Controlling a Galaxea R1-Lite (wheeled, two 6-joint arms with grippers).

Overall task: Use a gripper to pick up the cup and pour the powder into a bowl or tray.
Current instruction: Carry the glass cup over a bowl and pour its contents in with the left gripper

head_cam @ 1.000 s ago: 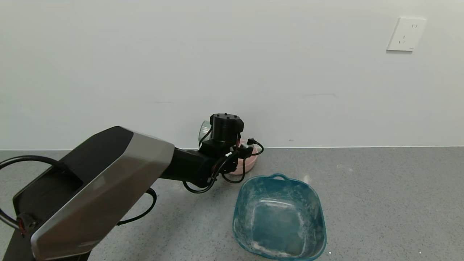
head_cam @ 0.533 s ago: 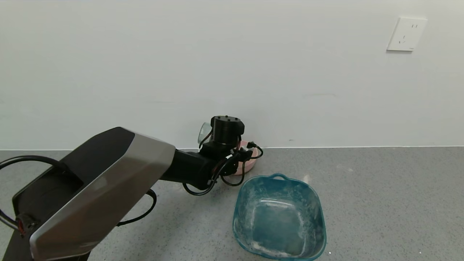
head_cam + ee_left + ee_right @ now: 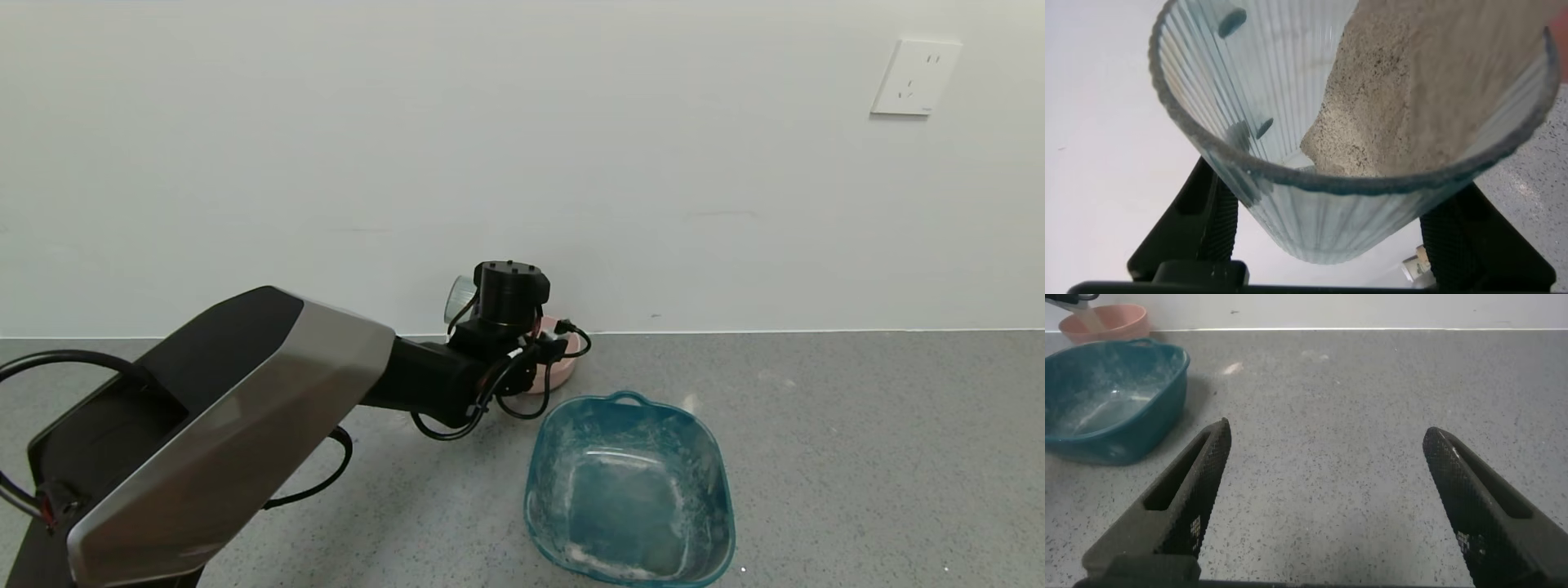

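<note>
My left gripper [image 3: 1331,224] is shut on the ribbed clear cup [image 3: 1290,212], with a black finger on either side of it. The cup is tipped over, and pale grey powder [image 3: 1413,90] lies along its lower side up to the rim. In the head view the cup [image 3: 459,296] pokes out behind the black wrist, close to the wall and above the pink bowl [image 3: 565,367]. The wrist and cables hide most of the bowl. The teal tray [image 3: 702,457], smeared with white dust, sits nearer, to the right of the arm. My right gripper [image 3: 1327,433] is open and empty over bare floor.
The wall runs right behind the bowl and cup, with a white outlet [image 3: 914,77] high on the right. The speckled grey floor spreads to the right of the tray. The right wrist view shows the tray [image 3: 1110,392] and the bowl [image 3: 1106,322] far off.
My left gripper with the cup has stayed almost still over the last second. Bowl and tray have not moved.
</note>
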